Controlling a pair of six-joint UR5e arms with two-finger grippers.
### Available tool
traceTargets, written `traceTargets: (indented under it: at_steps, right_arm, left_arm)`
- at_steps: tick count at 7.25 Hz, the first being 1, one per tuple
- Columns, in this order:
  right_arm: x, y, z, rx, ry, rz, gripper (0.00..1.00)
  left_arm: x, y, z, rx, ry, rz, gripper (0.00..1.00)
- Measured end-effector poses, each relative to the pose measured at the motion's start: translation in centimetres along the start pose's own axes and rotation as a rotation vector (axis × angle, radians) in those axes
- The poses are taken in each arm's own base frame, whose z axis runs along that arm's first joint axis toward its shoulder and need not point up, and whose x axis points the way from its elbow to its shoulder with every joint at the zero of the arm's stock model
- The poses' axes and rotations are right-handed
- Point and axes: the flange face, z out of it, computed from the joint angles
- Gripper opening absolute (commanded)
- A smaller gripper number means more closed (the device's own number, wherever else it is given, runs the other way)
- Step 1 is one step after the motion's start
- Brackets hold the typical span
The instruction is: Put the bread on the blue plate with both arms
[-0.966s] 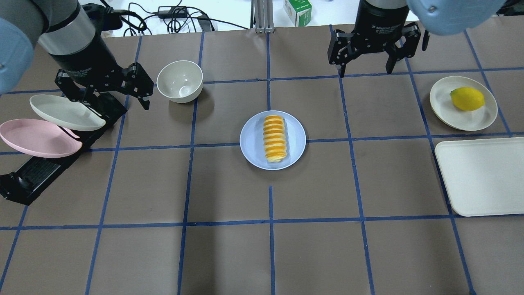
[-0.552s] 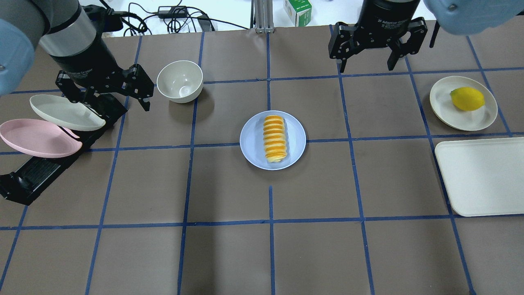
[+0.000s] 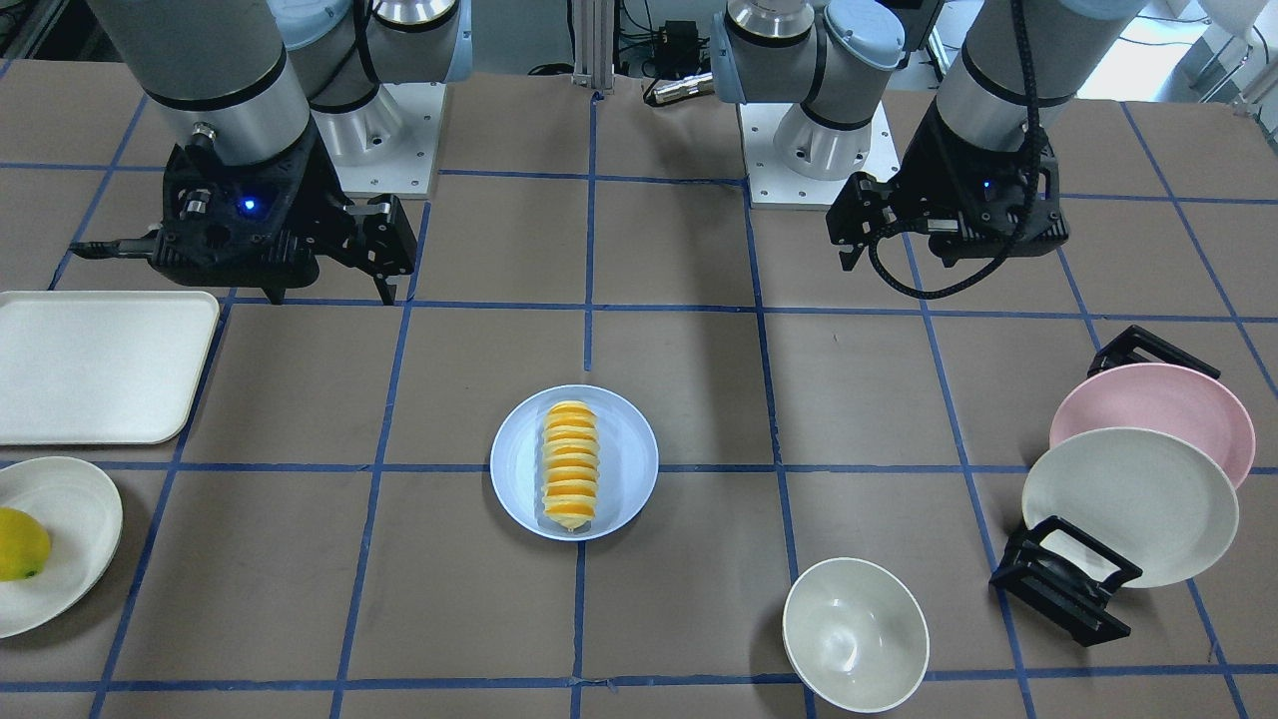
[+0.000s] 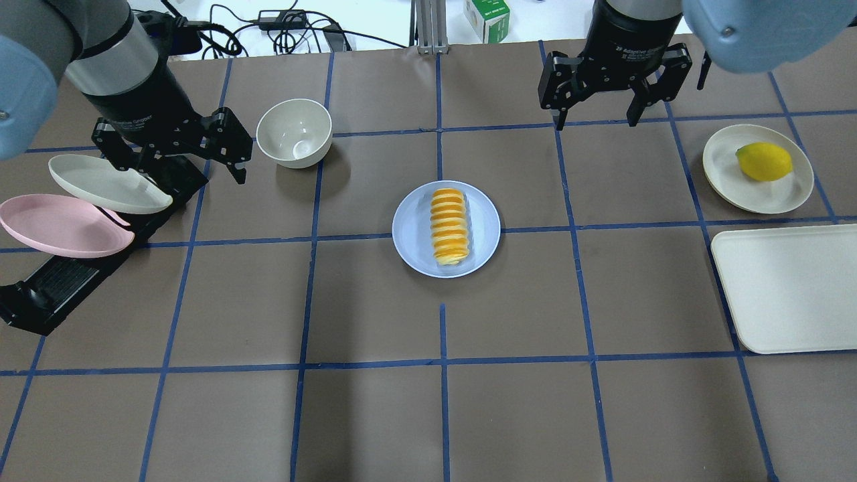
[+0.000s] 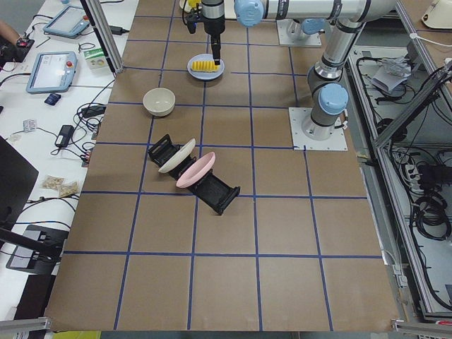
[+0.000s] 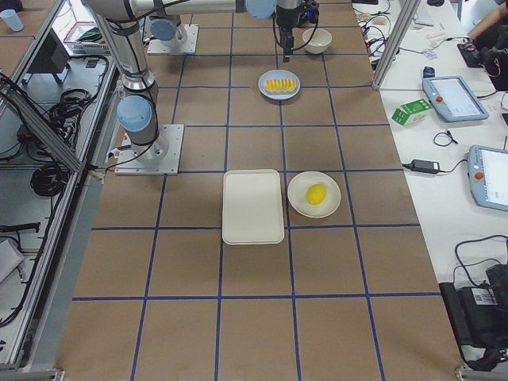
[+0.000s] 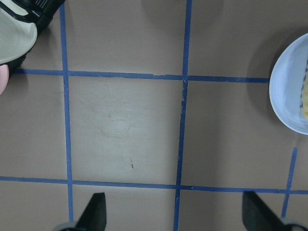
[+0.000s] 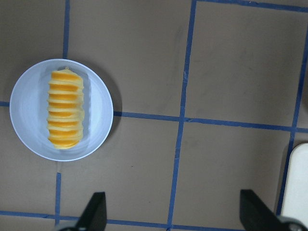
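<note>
The bread, a ridged orange-yellow loaf, lies on the blue plate at the table's centre. It also shows in the front view and the right wrist view. The plate's rim shows in the left wrist view. My left gripper is open and empty, far left of the plate, above bare table. My right gripper is open and empty over the table's near side, right of the plate. Both are well clear of the bread.
A cream bowl stands at the table's far side. A black rack holds a cream-white plate and a pink plate. At the right, a lemon sits on a cream plate, with a cream tray nearer.
The right gripper has barely moved and stays open. The left gripper has barely shifted. The bread and blue plate have not moved.
</note>
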Motion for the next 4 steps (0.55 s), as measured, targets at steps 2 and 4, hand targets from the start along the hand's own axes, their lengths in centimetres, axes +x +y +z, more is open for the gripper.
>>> traceTargets:
  at_steps: [2,4]
  right_arm:
    - [1.0,-0.2,0.2,0.001,0.001,0.005,1.00]
    - [2.2,-0.2,0.1,-0.005,0.000,0.032,1.00]
  left_arm:
    - [0.0,0.0,0.0,0.000,0.000,-0.001,1.00]
    - [0.0,0.0,0.1,-0.001,0.000,0.001,1.00]
